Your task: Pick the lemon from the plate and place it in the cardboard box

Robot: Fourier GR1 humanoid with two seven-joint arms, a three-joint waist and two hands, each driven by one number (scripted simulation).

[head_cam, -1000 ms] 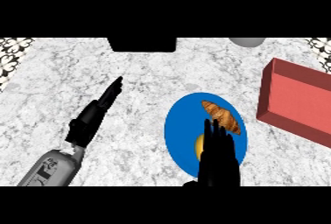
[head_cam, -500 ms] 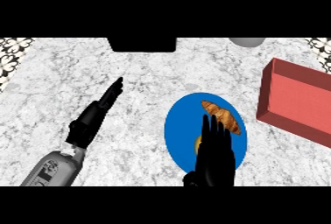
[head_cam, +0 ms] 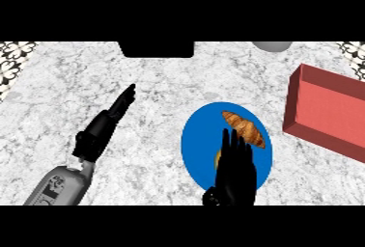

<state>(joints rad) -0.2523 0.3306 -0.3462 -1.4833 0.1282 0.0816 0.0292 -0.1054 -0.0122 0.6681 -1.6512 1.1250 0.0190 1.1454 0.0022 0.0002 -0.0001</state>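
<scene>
The lemon (head_cam: 217, 158) is mostly hidden beneath the right hand (head_cam: 234, 176), whose straight, released fingers (head_cam: 232, 144) are held over the blue plate (head_cam: 200, 140) beside a croissant (head_cam: 245, 129). The left hand (head_cam: 107, 123) is stretched flat, unclenched, on the worktop (head_cam: 164, 91)

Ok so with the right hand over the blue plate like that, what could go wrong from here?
1. The right hand covers most of the lemon, so only an orange-yellow sliver shows; the fingers may close off-centre.
2. A croissant lies on the same blue plate just beyond the fingertips and could get nudged or caught instead.
3. The box reads red and sits at the right edge, partly out of view, so placing could be awkward.
</scene>
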